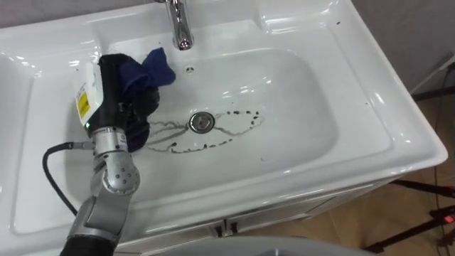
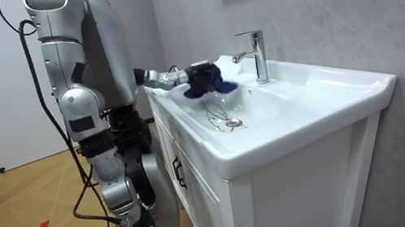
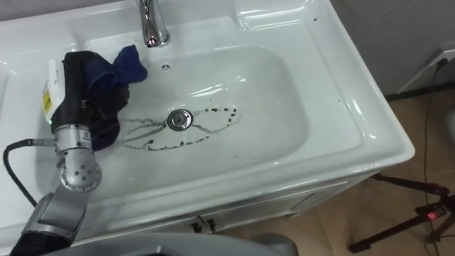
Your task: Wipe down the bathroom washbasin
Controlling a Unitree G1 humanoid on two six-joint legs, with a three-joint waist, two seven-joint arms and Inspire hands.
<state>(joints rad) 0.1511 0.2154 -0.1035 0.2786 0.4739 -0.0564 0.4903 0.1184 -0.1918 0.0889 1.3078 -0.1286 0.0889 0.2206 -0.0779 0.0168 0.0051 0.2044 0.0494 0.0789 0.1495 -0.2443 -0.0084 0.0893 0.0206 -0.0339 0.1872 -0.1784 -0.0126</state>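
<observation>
The basin [image 1: 298, 128] is set into a white counter [image 1: 370, 78], and the robot is positioned upright at the counter's front edge. In the room view, the robot is seen on the room view's left of the white cabinet [image 2: 201, 204] that carries the counter, with one arm extended over the basin.

The left hand [image 1: 114, 85] is located inside the basin, in its left part, toward the counter's left edge. The arm is brought in from the lower left, over the counter's front edge. The fingers are curled round a dark blue cloth [image 1: 155, 65], which is held bunched in the grasp. How tightly the fingers are closed cannot be determined, as part of them is covered by the cloth.

The free end of the cloth is directed toward the counter's rear edge and stops well short of the base of the chrome faucet [image 1: 181, 25], which is mounted at the middle of the rear edge. Whether the cloth is touching the basin wall cannot be determined.

The drain [image 1: 201, 122] is seated at the middle of the basin floor, near the hand. A loop of dark marks [image 1: 242, 117] is traced on the basin floor around the drain. It extends on both sides of the drain, and its left end runs up close to the hand.
</observation>
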